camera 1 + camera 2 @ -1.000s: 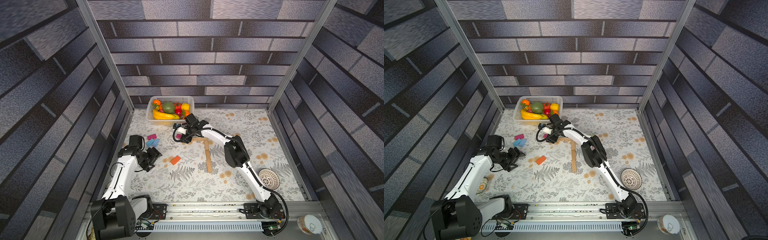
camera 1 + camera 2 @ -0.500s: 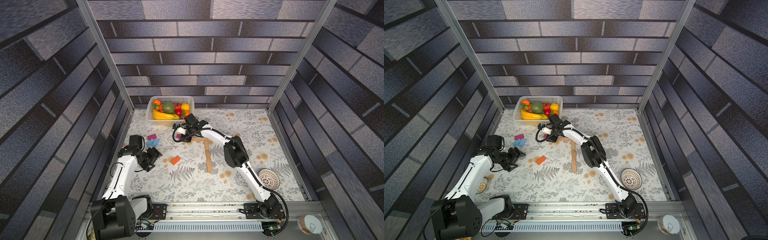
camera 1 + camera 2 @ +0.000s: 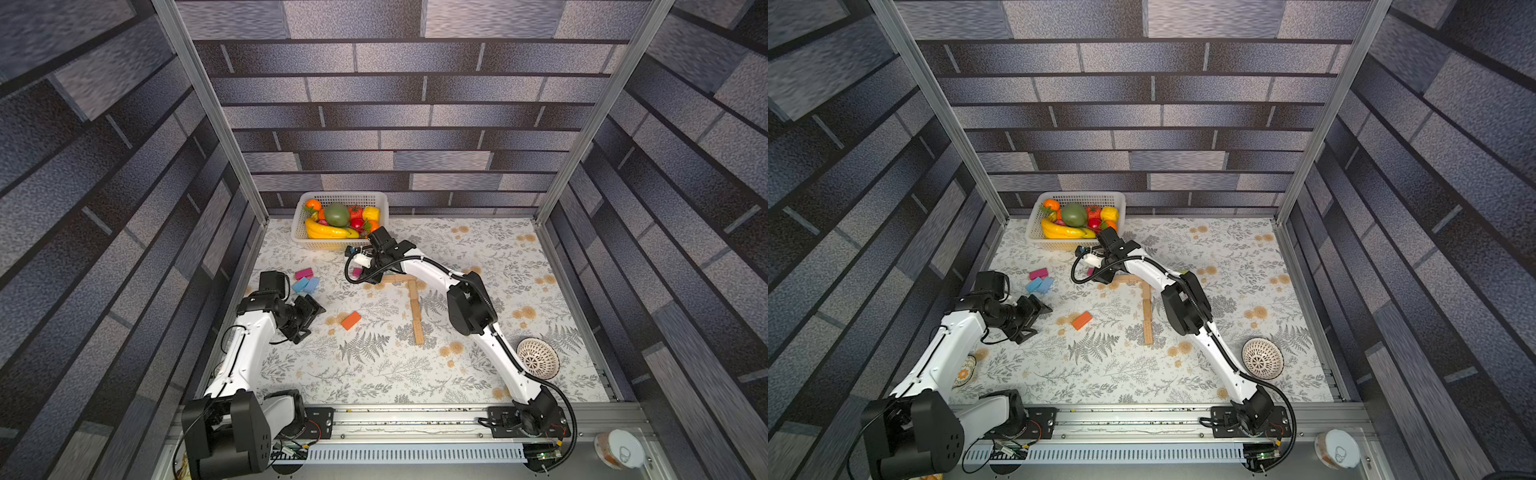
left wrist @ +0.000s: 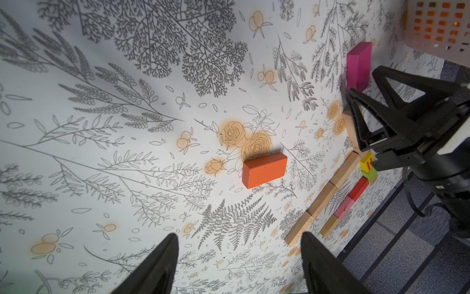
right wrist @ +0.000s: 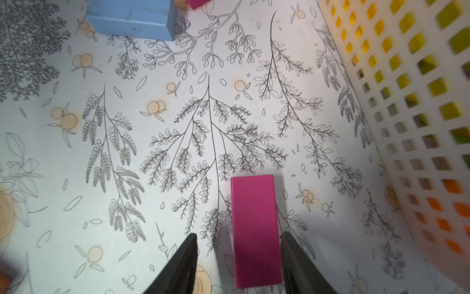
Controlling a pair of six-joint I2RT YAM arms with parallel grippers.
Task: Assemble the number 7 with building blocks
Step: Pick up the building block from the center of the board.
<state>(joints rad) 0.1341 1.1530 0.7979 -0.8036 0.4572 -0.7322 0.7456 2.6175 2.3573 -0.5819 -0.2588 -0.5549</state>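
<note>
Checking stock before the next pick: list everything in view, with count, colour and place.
number 7: one, tan blocks, centre.
blue blocks: two, together, left side.
magenta blocks: two; one between right jaws, one beside the blue pair.
orange block: one, near the left jaws.
coloured row: one each yellow, green, red, pink, tan, beside the 7's stem.
basket: one, white, back wall, holding toy fruit.
lattice bowl: one, white, right side.
can: one, white-lidded, outside front right.
left arm: white, jaws open, empty.
right arm: white, jaws open astride a magenta block.

White arms (image 3: pixel 249 353) with black joints (image 3: pixel 471 309) and looping black cables (image 3: pixel 573 424), mounted on black bases (image 3: pixel 232 436) at a silver rail (image 3: pixel 415 419); fingers (image 4: pixel 157 267) black, tapered.
</note>
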